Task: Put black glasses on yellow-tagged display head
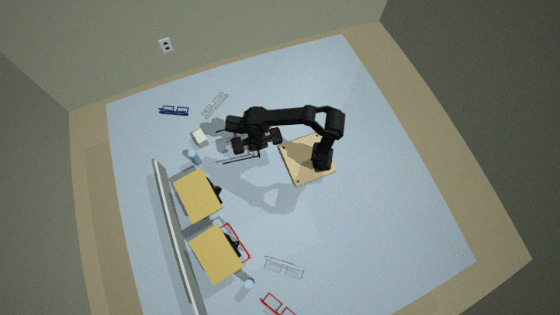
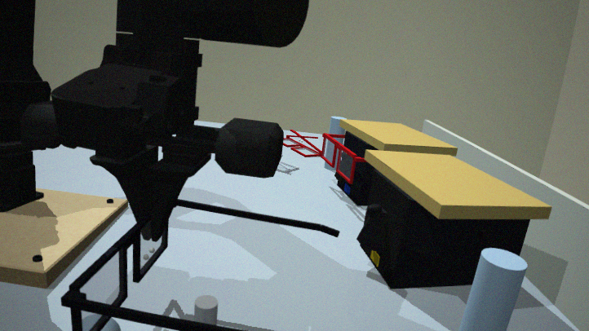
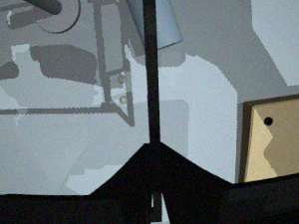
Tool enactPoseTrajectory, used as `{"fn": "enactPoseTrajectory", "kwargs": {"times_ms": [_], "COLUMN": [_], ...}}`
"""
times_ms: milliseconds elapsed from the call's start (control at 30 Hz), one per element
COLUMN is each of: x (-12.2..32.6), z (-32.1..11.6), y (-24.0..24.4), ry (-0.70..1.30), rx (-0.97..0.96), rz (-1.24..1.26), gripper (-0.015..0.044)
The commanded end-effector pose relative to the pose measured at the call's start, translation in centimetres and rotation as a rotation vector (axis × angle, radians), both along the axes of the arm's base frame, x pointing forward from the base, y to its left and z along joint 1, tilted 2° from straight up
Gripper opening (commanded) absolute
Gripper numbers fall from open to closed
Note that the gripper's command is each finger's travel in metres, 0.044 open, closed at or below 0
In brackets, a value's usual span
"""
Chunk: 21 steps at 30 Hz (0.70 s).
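In the top view, the black glasses (image 1: 240,159) (image 2: 96,306) (image 3: 151,74) hung beneath the gripper (image 1: 257,146) (image 2: 152,236) (image 3: 155,144) near the middle of the frame, their temples pointing left. The head with the yellow tag (image 1: 197,195) (image 2: 452,244) stood lower left of them, well apart; below it stood the other head (image 1: 216,254) (image 2: 354,188), with red glasses (image 1: 238,240) (image 2: 346,163) at its face. Blue glasses (image 1: 174,110) lay at upper left. In the exterior view, the fingers were nearly together, pinching the upper frame of the black glasses near the bridge; the lenses hung upright at lower left, and one temple reached right, toward the yellow tag (image 2: 374,258), without touching the head. The red glasses sat above the other head's blue tag (image 2: 347,188). In the wrist view, the fingertips met at the dark frame, which ran up to the top edge, left of the wooden base plate (image 3: 284,140).
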State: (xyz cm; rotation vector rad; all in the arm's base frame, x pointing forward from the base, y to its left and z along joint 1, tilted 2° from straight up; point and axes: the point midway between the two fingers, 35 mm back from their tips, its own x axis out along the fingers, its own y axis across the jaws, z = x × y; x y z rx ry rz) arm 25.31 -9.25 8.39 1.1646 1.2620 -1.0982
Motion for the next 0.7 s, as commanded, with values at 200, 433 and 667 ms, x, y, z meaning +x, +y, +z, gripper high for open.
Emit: {"fn": "enactPoseTrajectory", "kwargs": {"times_ms": [200, 433, 667], "x": [0.2, 0.1, 0.0], "z": [1.9, 5.2, 5.9], "y": [-0.6, -0.9, -1.0], "ry": [0.002, 0.002, 0.002], "rx": [-0.001, -0.001, -0.001], "rz": [0.004, 0.004, 0.004], "gripper": [0.0000, 0.0000, 0.0000]}}
